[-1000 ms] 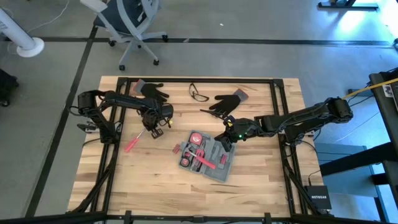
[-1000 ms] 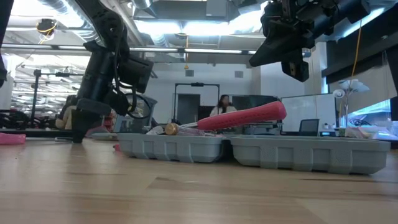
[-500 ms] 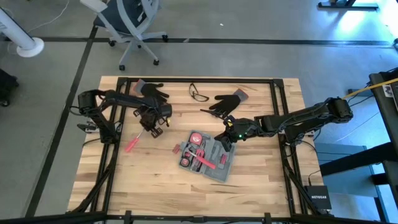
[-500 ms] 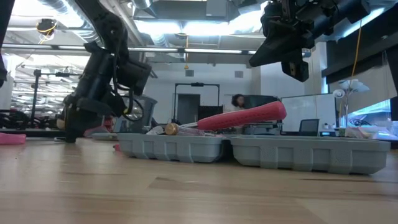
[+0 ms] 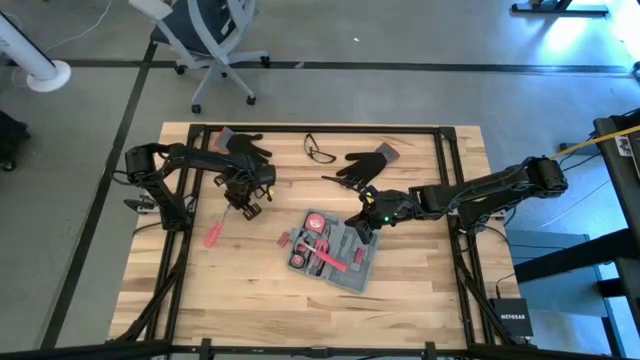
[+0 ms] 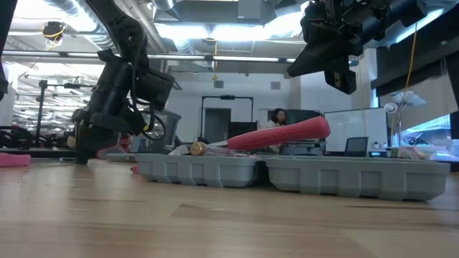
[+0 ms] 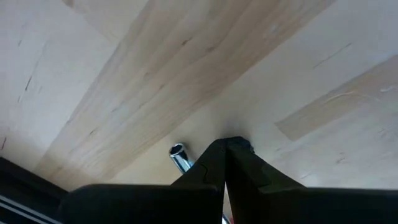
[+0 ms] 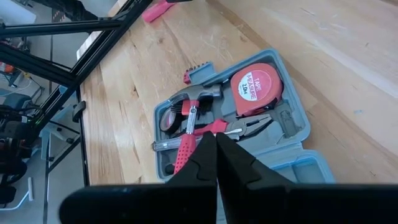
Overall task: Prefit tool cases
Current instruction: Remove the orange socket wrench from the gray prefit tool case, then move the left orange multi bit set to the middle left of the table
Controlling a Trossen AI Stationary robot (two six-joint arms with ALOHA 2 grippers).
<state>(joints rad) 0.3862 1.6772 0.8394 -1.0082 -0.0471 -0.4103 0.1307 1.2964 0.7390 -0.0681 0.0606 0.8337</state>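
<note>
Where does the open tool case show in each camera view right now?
High view: tool case just below table centre, under the right claw.
Low view: its grey trays span the middle.
Left wrist view: not in it.
Right wrist view: centre, lying open.
Shared landmark: the red-handled hammer across the case.

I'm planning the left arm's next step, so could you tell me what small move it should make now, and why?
Probably open the left gripper by the tool's shaft and try to grip it. Its fingers look shut and empty close above the table, with a metal shaft beside and beneath them, while the red handle lies on the wood. The right gripper hovers shut over the case's far end.
</note>
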